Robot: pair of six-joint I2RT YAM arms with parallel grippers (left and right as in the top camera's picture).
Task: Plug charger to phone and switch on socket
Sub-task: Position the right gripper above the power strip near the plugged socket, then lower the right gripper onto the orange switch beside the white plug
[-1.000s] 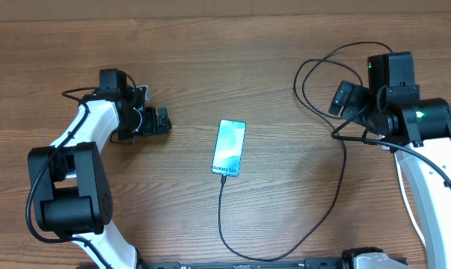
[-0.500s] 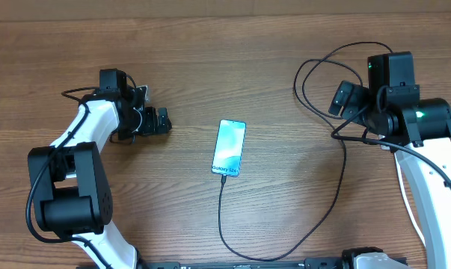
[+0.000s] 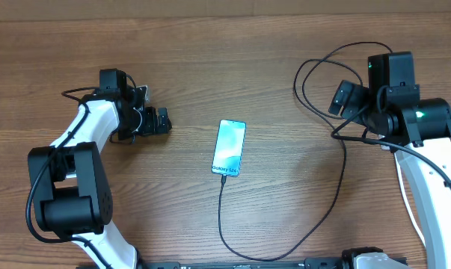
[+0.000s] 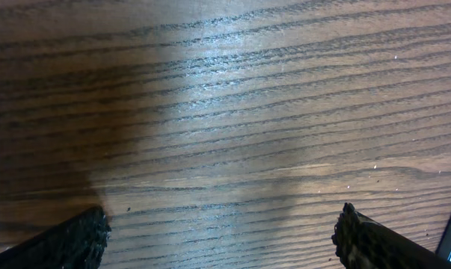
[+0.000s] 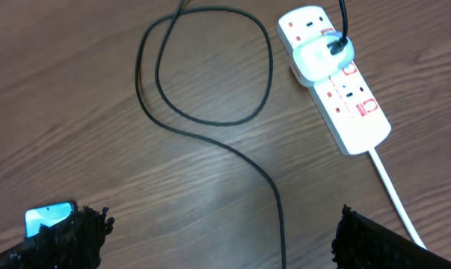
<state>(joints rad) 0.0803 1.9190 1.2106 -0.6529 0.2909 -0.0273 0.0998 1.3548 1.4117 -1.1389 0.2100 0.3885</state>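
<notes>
Left claw spread wide, pinching nothing, low over bare table, well left of the phone; its wrist view shows only wood grain between the fingertips. Right claw also spread wide and empty, held above the right side of the table.

Change check: none over the last second; both arms, phone and cable lie exactly as before, and both claws stay wide. Judgement: a pause, no step in progress.

Near to far:
- charger: thin black cable; it loops close to the near edge, then climbs the right side toward the far right;
- phone: flat at table centre, screen lit, long axis near-to-far; the cable's end meets its near short edge; it looks seated, though the joint is too small to confirm;
- socket: white strip at far right, seen only in the right wrist view because the arm hides it from above; a white plug head sits in one outlet with the black cable leaving it; white lead trails off its near end; red-marked switches visible, on or off cannot be told.

Meaning for the task: the phone end appears done, so the switch is probably what remains; the right claw is the nearer one and would need to come down onto the switch beside the occupied outlet; risk of nudging the plug head or sliding the strip.
</notes>
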